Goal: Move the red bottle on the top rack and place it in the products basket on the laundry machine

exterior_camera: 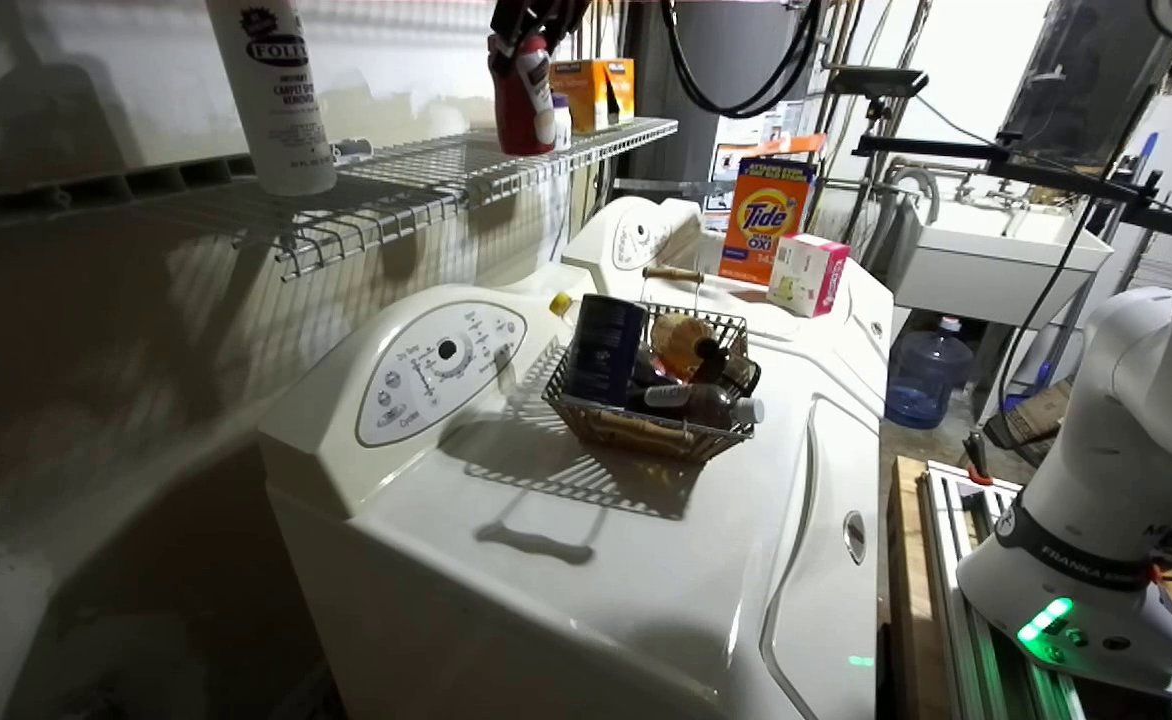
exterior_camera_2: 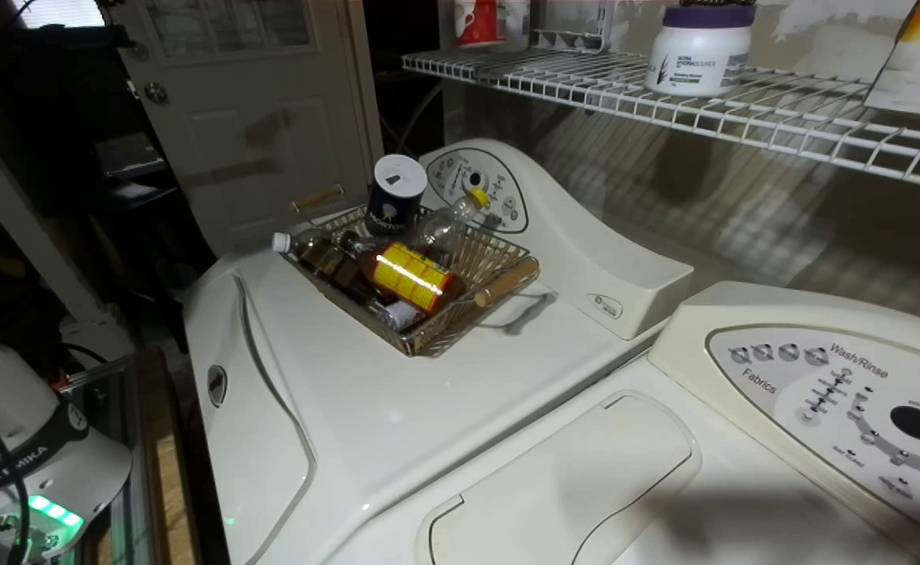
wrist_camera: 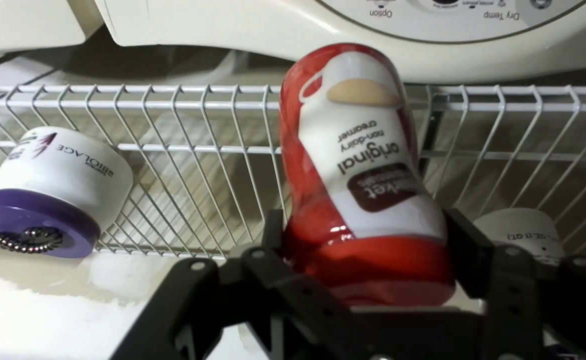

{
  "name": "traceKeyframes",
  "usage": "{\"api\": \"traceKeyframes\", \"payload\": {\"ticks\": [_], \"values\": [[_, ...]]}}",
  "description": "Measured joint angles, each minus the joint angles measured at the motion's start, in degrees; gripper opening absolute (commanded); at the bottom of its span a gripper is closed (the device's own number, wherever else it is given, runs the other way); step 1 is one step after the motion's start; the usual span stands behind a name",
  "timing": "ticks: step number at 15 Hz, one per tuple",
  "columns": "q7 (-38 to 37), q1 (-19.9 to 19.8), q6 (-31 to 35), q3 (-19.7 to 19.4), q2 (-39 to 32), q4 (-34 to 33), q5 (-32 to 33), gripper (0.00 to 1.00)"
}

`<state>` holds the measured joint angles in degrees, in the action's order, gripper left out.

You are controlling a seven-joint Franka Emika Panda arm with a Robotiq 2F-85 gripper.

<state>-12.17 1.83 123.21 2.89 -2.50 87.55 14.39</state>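
The gripper (wrist_camera: 368, 239) clasped the red bottle (wrist_camera: 358, 170) by its upper end, fingers (wrist_camera: 465, 245) parted to its width, its body below them near the front edge of the top rack (wrist_camera: 174, 104); the products basket (exterior_camera_2: 436, 329) stood atop the laundry machine (exterior_camera_2: 350, 400).

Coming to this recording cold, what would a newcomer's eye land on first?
Most likely the red bottle, looming just right of centre in the wrist view, clasped by the black gripper, seen against the white top rack. After that, the brown products basket in both exterior views, packed with bottles on the white laundry machine. In an exterior view, the orange Tide box stands out on the neighbouring machine.
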Motion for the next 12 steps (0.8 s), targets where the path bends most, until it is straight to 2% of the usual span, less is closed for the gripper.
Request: {"api": "traceKeyframes", "payload": {"ticks": [3, 6, 9, 12], "values": [[1.87, -0.62, 3.44, -0.55, 3.76, 6.16, -0.86, 0.52], [5.3, -1.21, 9.66, -1.92, 6.56, 12.23, -2.05, 0.52], [9.29, -1.85, 15.85, -3.56, 8.16, 17.62, -4.04, 0.52], [13.03, -2.5, 19.15, -5.06, 8.77, 21.74, -6.83, 0.52]]}}
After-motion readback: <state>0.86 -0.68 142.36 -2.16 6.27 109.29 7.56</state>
